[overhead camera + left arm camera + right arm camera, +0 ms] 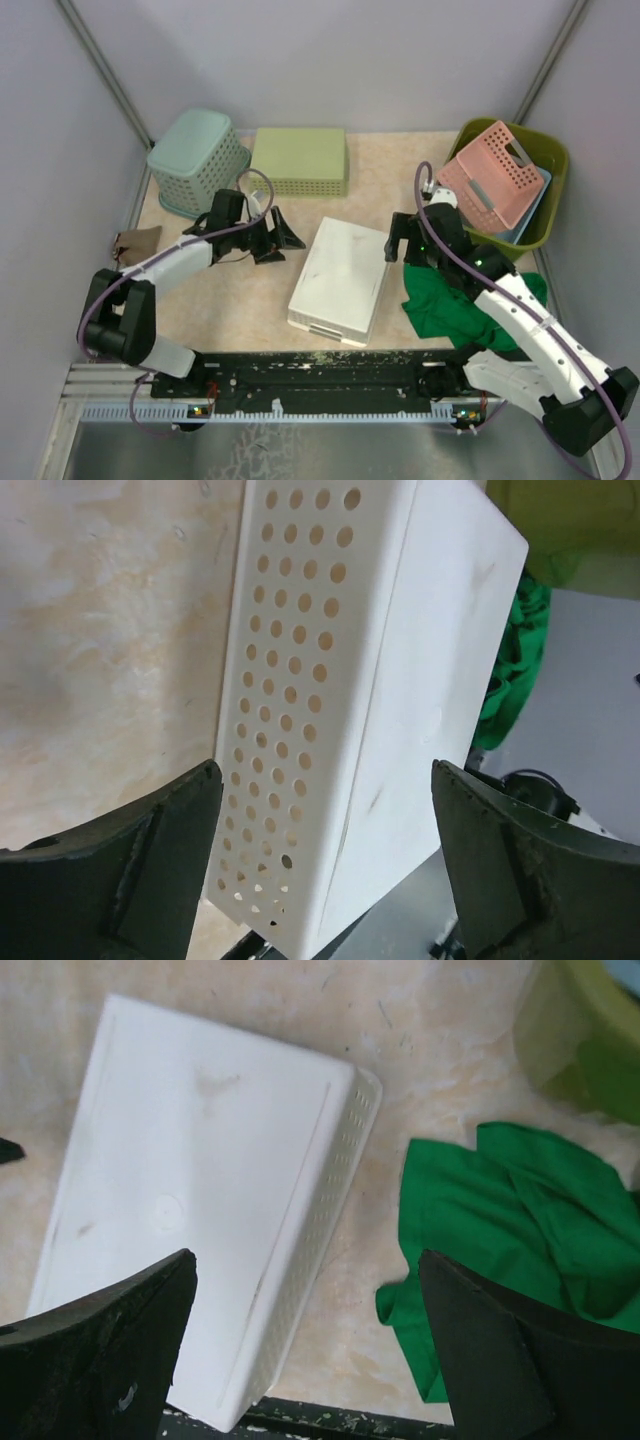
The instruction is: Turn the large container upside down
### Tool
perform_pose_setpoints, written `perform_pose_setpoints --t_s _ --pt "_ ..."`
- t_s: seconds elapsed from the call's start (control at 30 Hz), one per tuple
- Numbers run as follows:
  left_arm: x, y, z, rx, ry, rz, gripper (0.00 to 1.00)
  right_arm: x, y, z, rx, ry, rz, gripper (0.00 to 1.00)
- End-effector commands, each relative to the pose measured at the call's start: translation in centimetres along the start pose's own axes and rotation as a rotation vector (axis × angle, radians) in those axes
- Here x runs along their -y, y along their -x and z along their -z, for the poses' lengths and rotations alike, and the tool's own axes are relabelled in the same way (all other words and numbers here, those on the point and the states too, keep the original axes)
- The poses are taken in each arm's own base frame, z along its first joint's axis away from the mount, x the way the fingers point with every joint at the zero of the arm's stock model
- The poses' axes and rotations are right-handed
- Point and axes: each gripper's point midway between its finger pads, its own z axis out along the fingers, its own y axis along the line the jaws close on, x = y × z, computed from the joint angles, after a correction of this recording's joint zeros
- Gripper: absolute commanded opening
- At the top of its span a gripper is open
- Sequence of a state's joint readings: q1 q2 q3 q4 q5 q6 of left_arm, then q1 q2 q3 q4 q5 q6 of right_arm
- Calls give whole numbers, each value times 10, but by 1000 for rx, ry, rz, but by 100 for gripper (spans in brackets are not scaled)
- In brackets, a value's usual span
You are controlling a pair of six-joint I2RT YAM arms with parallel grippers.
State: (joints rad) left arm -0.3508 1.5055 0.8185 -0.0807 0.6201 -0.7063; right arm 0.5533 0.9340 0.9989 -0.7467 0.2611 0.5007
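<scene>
The olive green tub stands upright to the right of the white basket (340,280), its inside mostly hidden by a pink basket (492,175). The left end effector (272,238) and the right end effector (400,243) both gape wide and hold nothing.

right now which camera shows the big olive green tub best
Top external: the whole tub shows in the far right corner, upright, with a pink basket inside. Right wrist catches only one blurred corner of it. Left wrist shows only a green sliver past the white basket.
</scene>
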Motion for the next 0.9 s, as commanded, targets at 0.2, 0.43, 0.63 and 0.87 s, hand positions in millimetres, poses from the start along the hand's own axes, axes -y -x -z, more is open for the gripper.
perform_pose_setpoints --t_s 0.2,0.43,0.63,0.87 --pt "-4 35 77 212 325 -247 96 -13 -58 -41 -153 175 -206 92" --pt "20 46 111 386 283 -340 98 -31 -86 -70 -169 286 -320 88" --pt "24 51 133 483 314 -334 97 -142 -111 -73 -235 471 -149 87" --pt "28 67 180 723 369 -301 100 -223 -106 -55 -269 704 -109 89"
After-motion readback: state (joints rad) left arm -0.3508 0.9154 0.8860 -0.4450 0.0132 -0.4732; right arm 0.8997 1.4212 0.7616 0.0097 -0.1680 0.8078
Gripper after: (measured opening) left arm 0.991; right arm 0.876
